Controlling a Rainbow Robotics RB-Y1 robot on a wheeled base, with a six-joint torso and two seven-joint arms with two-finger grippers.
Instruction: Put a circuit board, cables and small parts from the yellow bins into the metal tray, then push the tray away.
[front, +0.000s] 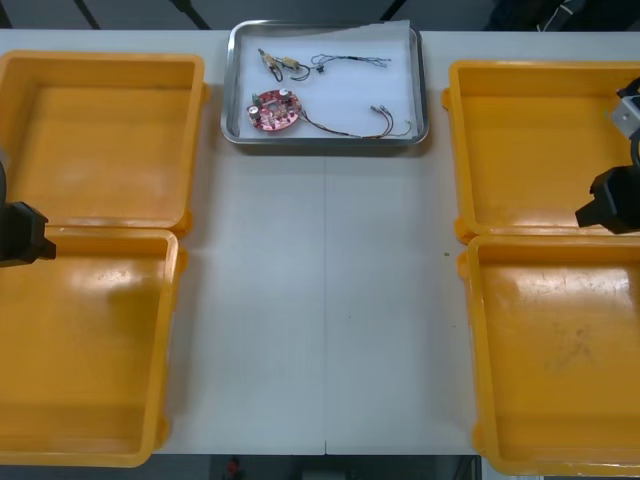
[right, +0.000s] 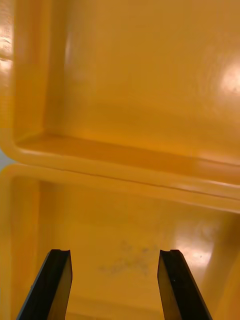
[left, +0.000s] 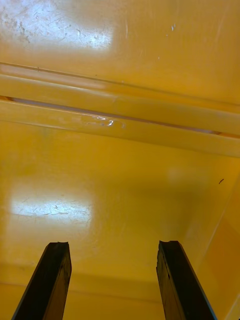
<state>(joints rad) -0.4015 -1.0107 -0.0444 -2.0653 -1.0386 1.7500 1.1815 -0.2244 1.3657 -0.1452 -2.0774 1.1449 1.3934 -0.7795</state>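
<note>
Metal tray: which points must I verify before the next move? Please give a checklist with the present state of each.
1. The circuit board lies inside the metal tray: ok.
2. The cables lie inside the tray: ok.
3. Whether small parts are in the tray: cannot tell; the pieces beside the cables are too small to identify.
4. The yellow bins look bare where visible: ok.
5. The left gripper is open and empty, over the left bins: ok.
6. The right gripper is open and empty, over the right bins: ok.
</note>
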